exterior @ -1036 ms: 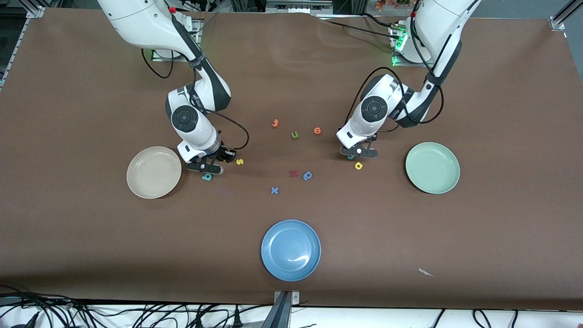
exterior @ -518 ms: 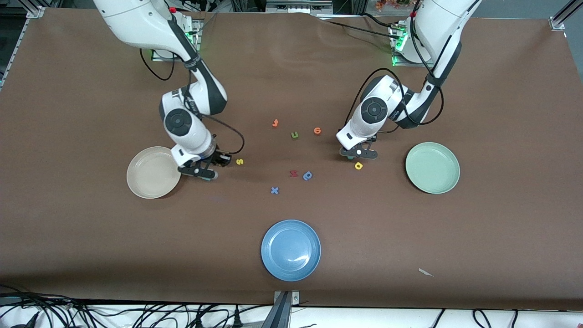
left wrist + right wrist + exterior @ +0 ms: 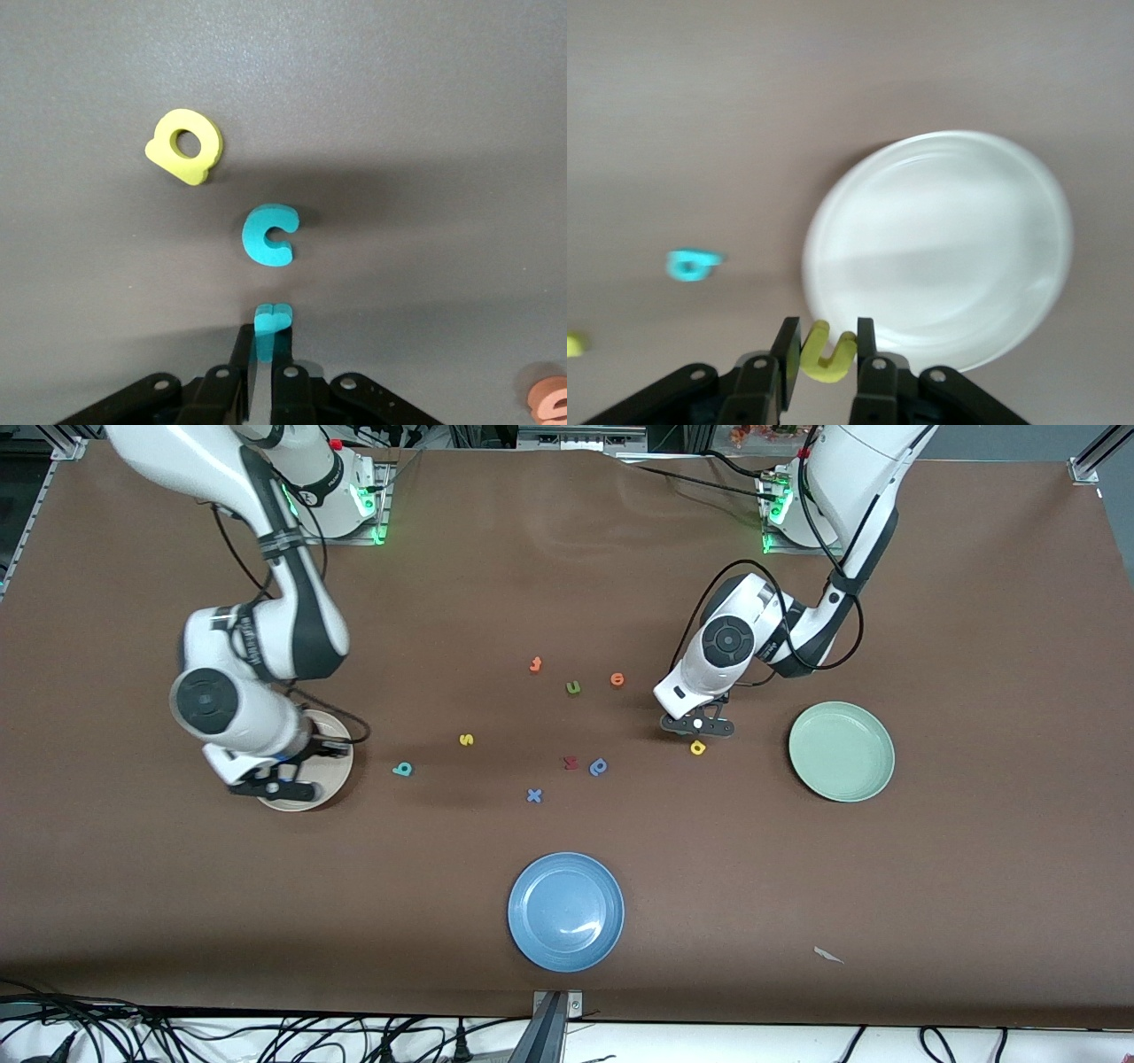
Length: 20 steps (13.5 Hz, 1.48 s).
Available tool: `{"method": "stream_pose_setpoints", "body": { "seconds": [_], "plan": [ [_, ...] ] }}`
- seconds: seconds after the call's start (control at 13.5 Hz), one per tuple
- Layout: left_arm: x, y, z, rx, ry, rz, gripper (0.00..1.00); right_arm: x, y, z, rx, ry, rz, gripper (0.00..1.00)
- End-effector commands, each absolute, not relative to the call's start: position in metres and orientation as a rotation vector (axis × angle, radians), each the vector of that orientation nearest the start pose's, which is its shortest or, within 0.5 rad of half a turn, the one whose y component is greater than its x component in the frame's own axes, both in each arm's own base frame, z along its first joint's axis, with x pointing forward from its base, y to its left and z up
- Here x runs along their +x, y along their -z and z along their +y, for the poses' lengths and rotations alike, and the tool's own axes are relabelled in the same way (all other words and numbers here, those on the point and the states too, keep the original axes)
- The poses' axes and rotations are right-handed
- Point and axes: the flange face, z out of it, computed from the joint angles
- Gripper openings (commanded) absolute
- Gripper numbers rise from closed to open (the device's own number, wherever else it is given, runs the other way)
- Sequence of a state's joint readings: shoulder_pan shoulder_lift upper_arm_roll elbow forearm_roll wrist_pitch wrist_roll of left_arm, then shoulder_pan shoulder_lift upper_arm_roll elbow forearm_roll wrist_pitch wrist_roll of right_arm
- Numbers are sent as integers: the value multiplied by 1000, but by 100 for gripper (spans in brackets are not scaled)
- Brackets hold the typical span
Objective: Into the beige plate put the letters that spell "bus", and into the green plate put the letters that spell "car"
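Foam letters: probably light, soft and easily flicked, so pinch gently across the edges.
Right claw [image 3: 827, 341] is clamped on the yellow "u" [image 3: 831, 363] over the beige plate [image 3: 1028, 177]. Left claw [image 3: 266, 354], low at the bench [image 3: 797, 886], grips a light-blue letter [image 3: 271, 319], probably "r". Teal "c" [image 3: 269, 235] and yellow "a" [image 3: 184, 147] crowd it.

Two glossy white arms with dark grey joint bands, and a round black cap sits on each wrist housing. The right gripper [image 3: 270, 786] shows a flat black bracket; the left gripper [image 3: 698, 727] carries a pale dot at its centre. Thin black cables loop off both forearms. Green lights glow at the bases, plus two small red buttons.
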<state>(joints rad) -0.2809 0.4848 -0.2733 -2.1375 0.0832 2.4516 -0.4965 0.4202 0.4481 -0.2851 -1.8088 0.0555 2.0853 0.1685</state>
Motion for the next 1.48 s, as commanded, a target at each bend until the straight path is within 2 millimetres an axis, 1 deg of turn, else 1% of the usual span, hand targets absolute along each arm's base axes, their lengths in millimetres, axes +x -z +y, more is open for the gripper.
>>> {"method": "stream_pose_setpoints", "body": {
  "seconds": [0.0, 0.15, 0.22, 0.3, 0.37, 0.44, 0.52, 0.59, 0.67, 0.74, 0.81, 0.89, 1.04, 1.18, 1.26, 1.33, 1.41],
  "plan": [
    [486, -176, -286, -3104, -205, 185, 0, 629, -262, 37, -3228, -307, -39, 9],
    [503, -200, -264, -3109, -163, 116, 0, 628, -239, 9, -3211, -340, -99, 9],
    [509, -212, -253, -3103, -159, 104, 0, 628, -232, 6, -3213, -346, -103, 11],
    [517, -225, -238, -3104, -142, 118, 0, 628, -231, 6, -3214, -348, -104, 19],
    [526, -235, -217, -3101, -141, 130, 0, 628, -229, 6, -3215, -350, -104, 46],
    [533, -245, -197, -3095, -145, 151, 0, 629, -229, 6, -3215, -346, -102, 93],
    [539, -257, -175, -3089, -146, 152, 0, 630, -232, 7, -3217, -341, -102, 100],
    [542, -264, -152, -3077, -180, 171, 0, 632, -236, 18, -3218, -327, -105, 100],
    [542, -269, -133, -3066, -218, 225, 0, 637, -247, 38, -3217, -296, -115, 100],
    [543, -271, -112, -3064, -236, 249, 0, 641, -256, 58, -3222, -260, -67, 100],
    [544, -270, -95, -3064, -256, 275, 0, 639, -268, 85, -3213, -231, -3, 100],
    [542, -264, -84, -3064, -282, 303, 0, 637, -274, 107, -3200, -216, 39, 100],
    [541, -253, -83, -3065, -311, 317, 0, 633, -274, 148, -3176, -188, 74, 100],
    [541, -248, -80, -3068, -318, 310, 1, 632, -269, 177, -3155, -124, 161, 99],
    [542, -248, -80, -3068, -316, 310, 10, 630, -259, 188, -3152, -117, 211, 99],
    [542, -248, -80, -3068, -316, 312, 25, 628, -247, 197, -3154, -111, 237, 99],
    [543, -249, -81, -3069, -311, 312, 28, 625, -239, 206, -3155, -104, 254, 99]
  ]
}}
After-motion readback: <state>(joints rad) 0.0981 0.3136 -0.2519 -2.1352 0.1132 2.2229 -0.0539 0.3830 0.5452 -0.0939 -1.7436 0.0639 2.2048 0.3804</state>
